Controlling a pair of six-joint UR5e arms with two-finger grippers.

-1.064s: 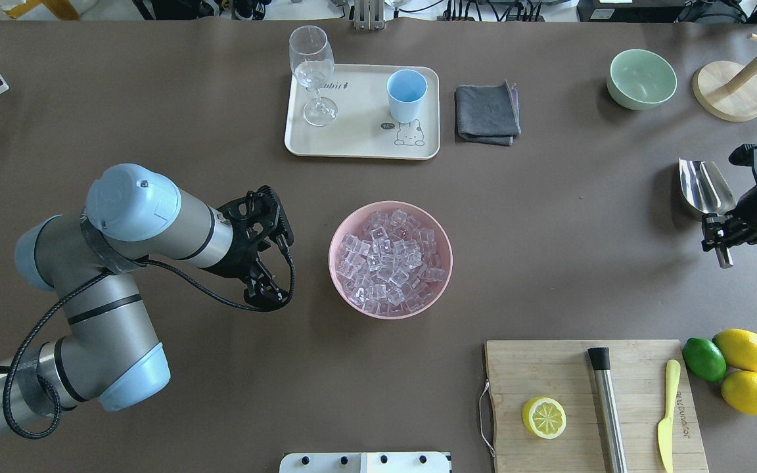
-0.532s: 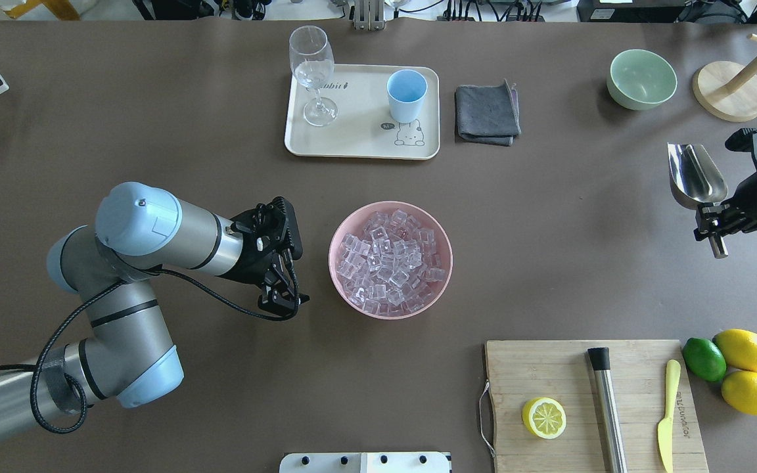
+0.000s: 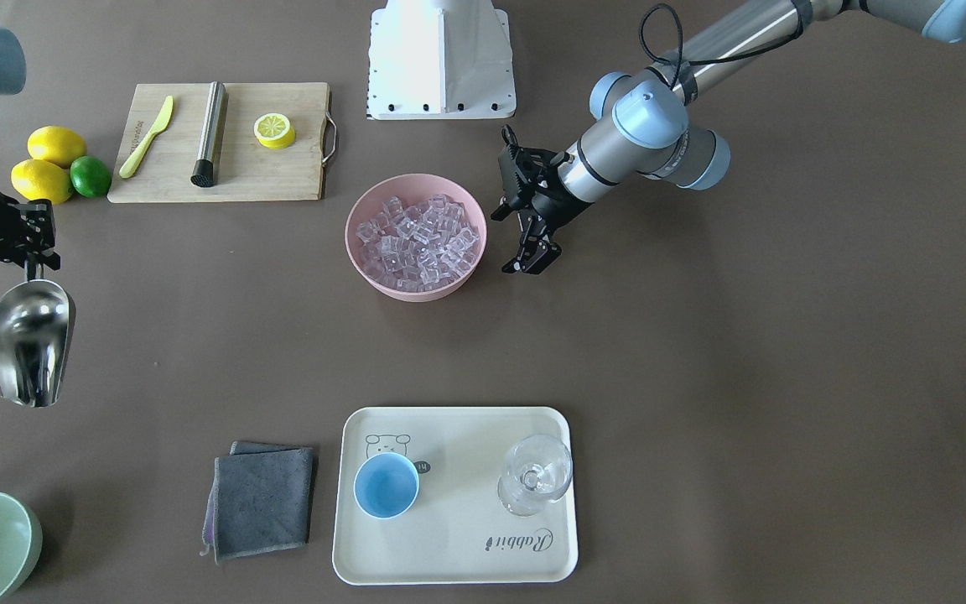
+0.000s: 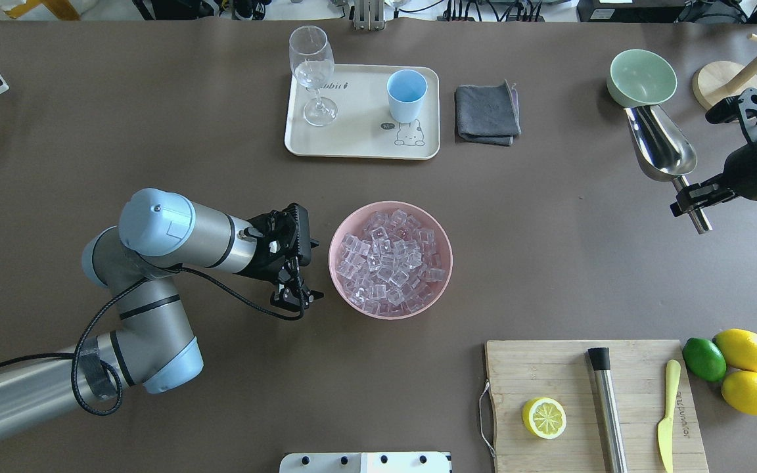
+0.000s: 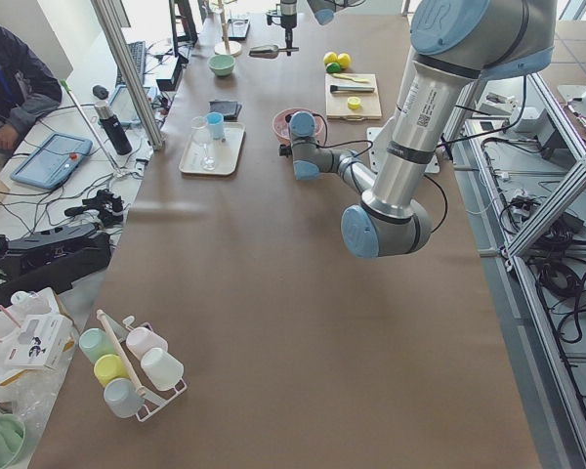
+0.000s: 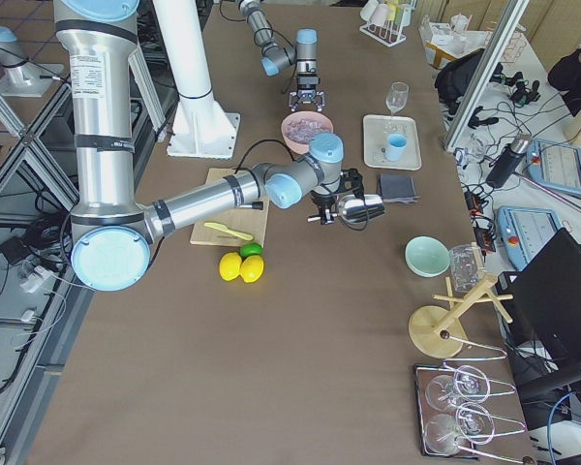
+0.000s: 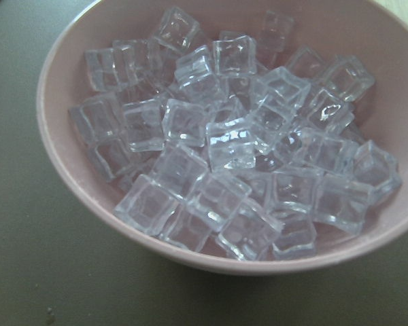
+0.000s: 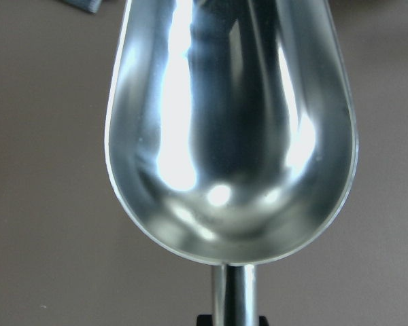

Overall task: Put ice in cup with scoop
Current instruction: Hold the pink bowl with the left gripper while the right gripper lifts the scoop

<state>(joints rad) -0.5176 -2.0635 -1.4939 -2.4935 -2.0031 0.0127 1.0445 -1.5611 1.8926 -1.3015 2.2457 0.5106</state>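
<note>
Brown table [image 4: 549,249], right fingers [image 4: 699,192] clamped on scoop [image 4: 661,141] handle; left fingers [image 4: 290,299] spread, just beside bowl [image 4: 391,207] of ice [image 4: 391,259]

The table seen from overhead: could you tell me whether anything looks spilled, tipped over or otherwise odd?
Nothing stands out. All the ice sits inside the pink bowl, with none on the table. The cup and the glass stand upright on the tray. The scoop, held by its handle in the right gripper, is empty.
</note>
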